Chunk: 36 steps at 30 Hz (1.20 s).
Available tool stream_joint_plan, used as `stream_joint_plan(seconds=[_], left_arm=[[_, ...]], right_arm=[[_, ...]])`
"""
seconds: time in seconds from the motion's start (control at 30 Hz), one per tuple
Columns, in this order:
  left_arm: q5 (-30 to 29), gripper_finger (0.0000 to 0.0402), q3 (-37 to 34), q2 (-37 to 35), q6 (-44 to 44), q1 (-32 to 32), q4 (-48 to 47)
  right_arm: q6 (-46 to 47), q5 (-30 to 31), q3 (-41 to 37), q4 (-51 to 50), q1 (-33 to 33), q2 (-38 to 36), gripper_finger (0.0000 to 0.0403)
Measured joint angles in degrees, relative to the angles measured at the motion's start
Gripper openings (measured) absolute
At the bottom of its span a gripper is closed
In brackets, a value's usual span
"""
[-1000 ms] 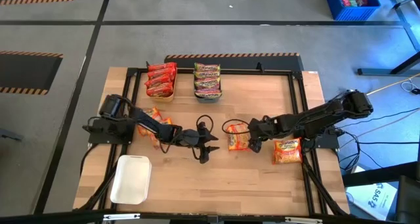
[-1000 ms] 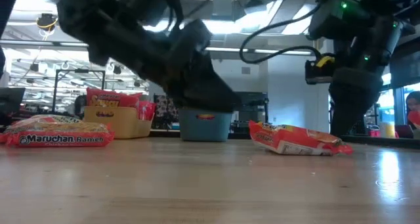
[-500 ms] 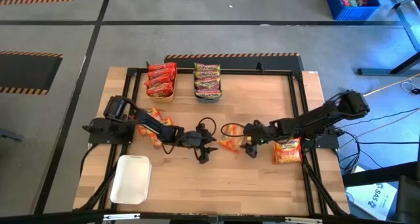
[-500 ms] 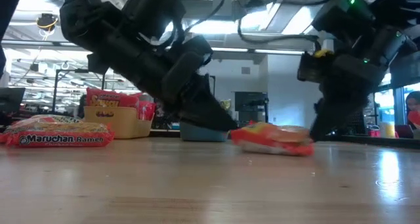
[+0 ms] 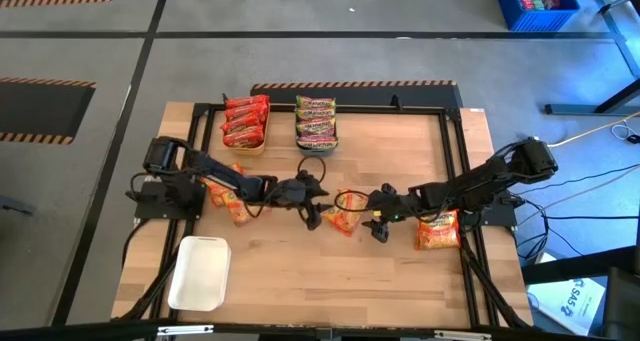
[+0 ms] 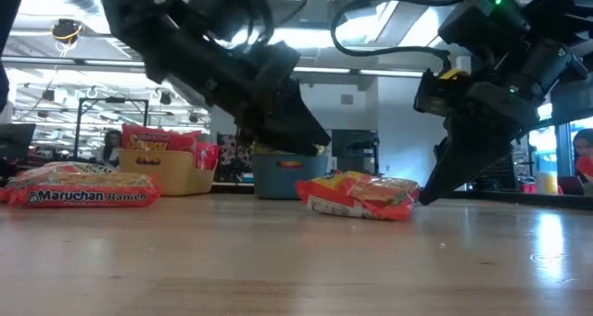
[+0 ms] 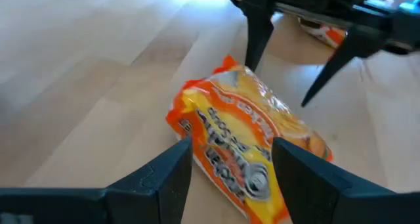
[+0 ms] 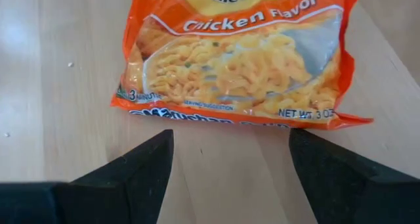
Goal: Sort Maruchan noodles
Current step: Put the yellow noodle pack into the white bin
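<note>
High view is showing both arms meeting over the middle of the table (image 5: pixel 400 271), with one orange packet (image 5: pixel 345 210) lying flat between the two grippers. It seems to be sitting there so that one arm can take it from the other's reach, since sorted packets are already standing in the tan basket (image 5: pixel 245 122) and the blue-grey bin (image 5: pixel 316 123) well beyond the left gripper (image 5: pixel 313 209), while the white tray (image 5: pixel 199 273) is lying behind that arm, on its left side. Left gripper is hovering just beside the packet with its fingers about half open, narrower than the packet; in its wrist view the packet is lying straight ahead, partly between the fingertips, and I cannot tell whether they are touching it. Right gripper (image 5: pixel 378 221) is pointing at the packet from the opposite side, jaws wide and gripping nothing, the packet's near edge lying just ahead of its fingertips on bare wood. Another orange packet (image 5: pixel 437 229) is lying behind the right gripper under its arm, and more packets (image 5: pixel 232 191) are lying behind the left gripper beneath its arm, likely waiting their turn.
</note>
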Motion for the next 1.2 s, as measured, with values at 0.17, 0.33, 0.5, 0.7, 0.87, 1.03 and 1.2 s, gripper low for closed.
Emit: stream_joint_plan(seconds=[0.17, 0.33, 0.5, 0.7, 0.87, 1.03, 1.2], left_arm=[[6.44, 0.0232, 0.32, 2.69, -4.22, 3.66, -0.33], [10.54, 0.0262, 2.51, 5.79, -7.28, 5.4, -0.24], [15.69, 0.0266, 4.82, 10.09, -11.46, 6.22, -0.55], [19.76, 0.0264, 6.05, 11.93, -14.57, 7.08, 0.24], [22.43, 0.0257, 5.97, 11.69, -14.92, 7.05, 2.37], [24.26, 0.023, 5.97, 11.65, -14.97, 6.92, 4.14], [23.72, 0.0196, 5.95, 11.65, -14.05, 6.62, 5.0]], right_arm=[[0.0, 0.11, 0.04, 1.59, 0.0, 1.19, 0.0287], [-0.22, 0.6, 0.15, 5.68, 0.02, 5.74, 0.0287], [-0.32, 1.1, 0.22, 8.24, 0.07, 7.58, 0.0287], [-0.91, 0.33, 0.15, 9.85, 0.07, 7.67, 0.0287], [-1.68, 0.48, 0.09, 10.52, 0.07, 7.78, 0.0287], [-3.16, 0.7, -0.06, 12.18, 0.07, 7.92, 0.0287], [-3.67, 1.48, -0.07, 13.28, 0.07, 7.93, 0.0287]])
